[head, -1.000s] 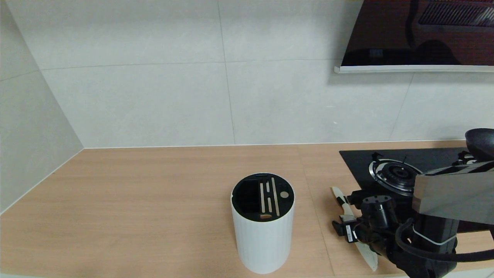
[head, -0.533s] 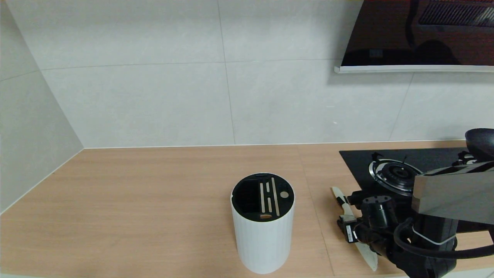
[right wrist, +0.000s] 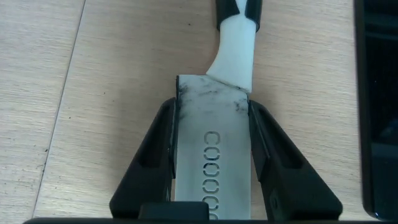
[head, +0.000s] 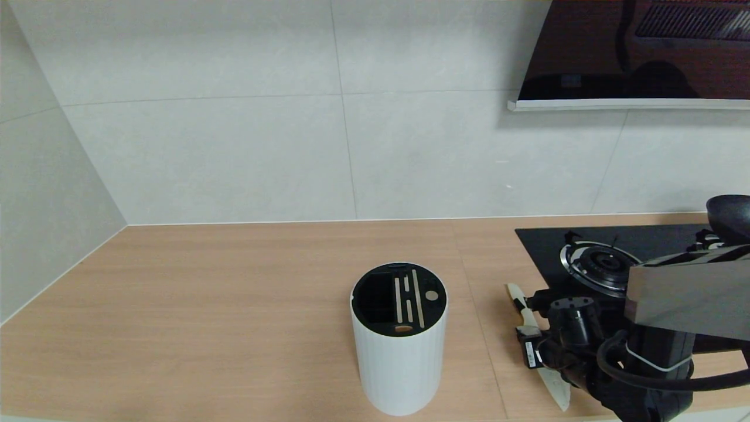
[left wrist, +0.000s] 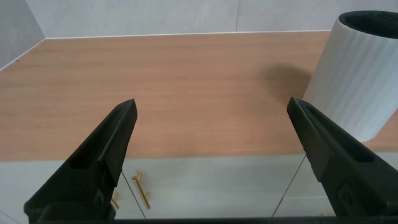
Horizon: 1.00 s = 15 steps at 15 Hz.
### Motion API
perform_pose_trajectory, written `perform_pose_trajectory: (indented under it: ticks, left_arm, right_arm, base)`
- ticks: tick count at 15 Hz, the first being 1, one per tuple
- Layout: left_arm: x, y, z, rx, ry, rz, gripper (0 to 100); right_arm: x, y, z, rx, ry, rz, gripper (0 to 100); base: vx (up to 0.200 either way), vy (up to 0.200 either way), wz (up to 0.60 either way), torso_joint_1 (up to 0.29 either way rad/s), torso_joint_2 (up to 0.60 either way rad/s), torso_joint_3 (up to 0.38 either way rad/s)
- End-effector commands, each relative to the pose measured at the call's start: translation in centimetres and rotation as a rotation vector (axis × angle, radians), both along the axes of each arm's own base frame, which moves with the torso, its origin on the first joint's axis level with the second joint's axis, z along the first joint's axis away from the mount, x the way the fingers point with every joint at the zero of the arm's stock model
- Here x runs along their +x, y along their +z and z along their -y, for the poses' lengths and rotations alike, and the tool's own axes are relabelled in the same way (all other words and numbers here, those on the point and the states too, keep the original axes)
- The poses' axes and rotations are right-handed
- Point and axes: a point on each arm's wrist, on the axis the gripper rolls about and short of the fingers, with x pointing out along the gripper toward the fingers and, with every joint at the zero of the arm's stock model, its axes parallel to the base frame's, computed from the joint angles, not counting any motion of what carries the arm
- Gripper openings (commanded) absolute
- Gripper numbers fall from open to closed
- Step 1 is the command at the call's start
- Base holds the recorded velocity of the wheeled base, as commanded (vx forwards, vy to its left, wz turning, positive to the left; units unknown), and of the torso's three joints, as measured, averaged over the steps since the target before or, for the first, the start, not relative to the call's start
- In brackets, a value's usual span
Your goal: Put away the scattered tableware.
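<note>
R gripper [head: 530, 347] sits low at the counter's [head: 234, 305] front right, between the knife holder [head: 399, 351] and the gas hob [head: 545, 246]. Its two fingers [right wrist: 163, 146] are clamped on the knife [head: 525, 315], one pressed against each long edge of the flat blade, just behind where blade meets handle. In the right wrist view the knife [right wrist: 212, 140] lies flat w/ its broad face up, pale grey blade w/ a row of oval marks, cream handle w/ a black band pointing away from the gripper [right wrist: 211, 109]. Can't tell whether the blade rests on the wood or is raised off it.

In the head view the knife handle points toward the back wall and the blade tip toward the counter's front edge. It is near the holder but apart from it, and just beside the hob's edge.

Knife holder: white ribbed cylinder, upright, black top w/ narrow slots and a larger opening.

L gripper [left wrist: 211, 106] hovers by the counter's front edge, fingers [left wrist: 106, 158] spread wide, nothing between them; the holder [left wrist: 364, 68] is off to one side of it. Cabinet fronts w/ gold handles [left wrist: 140, 190] show below.

Hob has a burner [head: 597, 264]; a dark pan [head: 729, 217] sits at its far right. Range hood [head: 633, 53] hangs above.
</note>
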Motion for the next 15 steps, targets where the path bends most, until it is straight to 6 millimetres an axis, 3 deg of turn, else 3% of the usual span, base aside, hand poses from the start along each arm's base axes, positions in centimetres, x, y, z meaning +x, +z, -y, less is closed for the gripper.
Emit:
perform_pose_trajectory:
  ticks: [1, 6, 7, 10, 14, 15]
  left_arm:
    - [0.0, 0.0, 0.0, -0.001, -0.001, 0.0, 100]
    - [0.0, 0.0, 0.0, 0.003, -0.001, 0.0, 100]
    - [0.0, 0.0, 0.0, 0.006, -0.004, 0.001, 100]
    - [0.0, 0.0, 0.0, 0.012, -0.006, 0.0, 100]
    - [0.0, 0.0, 0.0, 0.009, -0.004, 0.0, 100]
    - [0.0, 0.0, 0.0, 0.009, -0.004, 0.001, 100]
  right_arm:
    - [0.0, 1.3, 0.0, 0.013, -0.001, 0.035, 0]
    - [-2.1, 8.2, -0.1, 0.079, 0.024, 0.202, 0]
    - [-3.3, 10.5, -0.3, 0.098, 0.048, 0.246, 0]
    - [-6.1, 14.6, -0.8, 0.124, 0.106, 0.282, 0]
    - [-9.0, 18.0, -0.7, 0.166, 0.162, 0.348, 0]
    - [-9.1, 18.0, -0.7, 0.167, 0.163, 0.35, 0]
  base:
    - [0.0, 0.0, 0.0, 0.0, 0.0, 0.0]
    - [0.0, 0.0, 0.0, 0.0, 0.0, 0.0]
    - [0.0, 0.0, 0.0, 0.0, 0.0, 0.0]
    - [0.0, 0.0, 0.0, 0.0, 0.0, 0.0]
    - [0.0, 0.0, 0.0, 0.0, 0.0, 0.0]
    - [0.0, 0.0, 0.0, 0.0, 0.0, 0.0]
